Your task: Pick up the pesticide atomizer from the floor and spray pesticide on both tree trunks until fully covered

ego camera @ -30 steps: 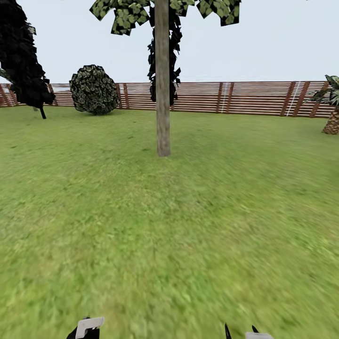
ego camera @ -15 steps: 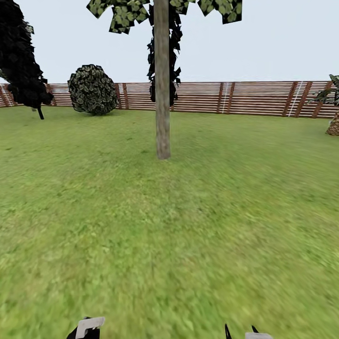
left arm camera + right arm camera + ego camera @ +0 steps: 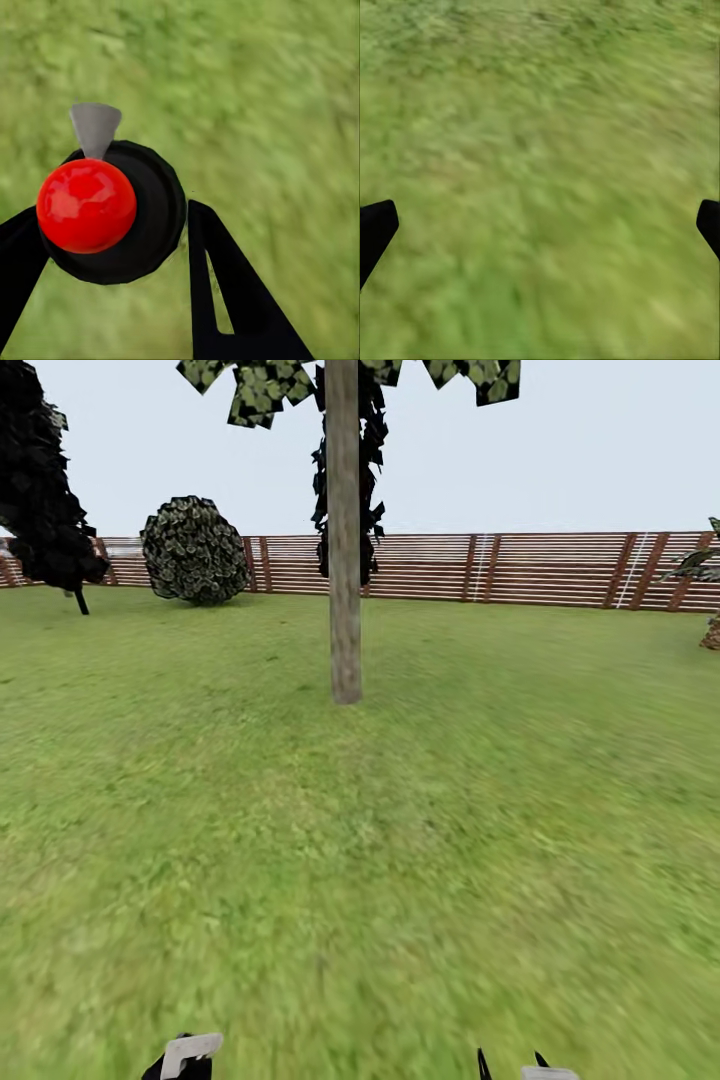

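Slowly the whole view has rolled forward: the tree trunk (image 3: 345, 560) sits a little lower and nearer than a second ago, and the palm at the right edge has slid almost out of sight, so the robot is driving, not the things. The left gripper (image 3: 112, 225) is closed tight on the sprayer (image 3: 112, 210), a black round thing with a red ball and a grey tip, held low over the grass (image 3: 400, 860). The right gripper (image 3: 540, 225) has its fingers wide apart and holds nothing. I think the pick-up is done and the robot is on its way to the first tree. The trunk is well apart from the arms, so next it needs to get close, lift the sprayer and aim it at the trunk. A round bush (image 3: 196, 550) stands by the fence (image 3: 540, 568).
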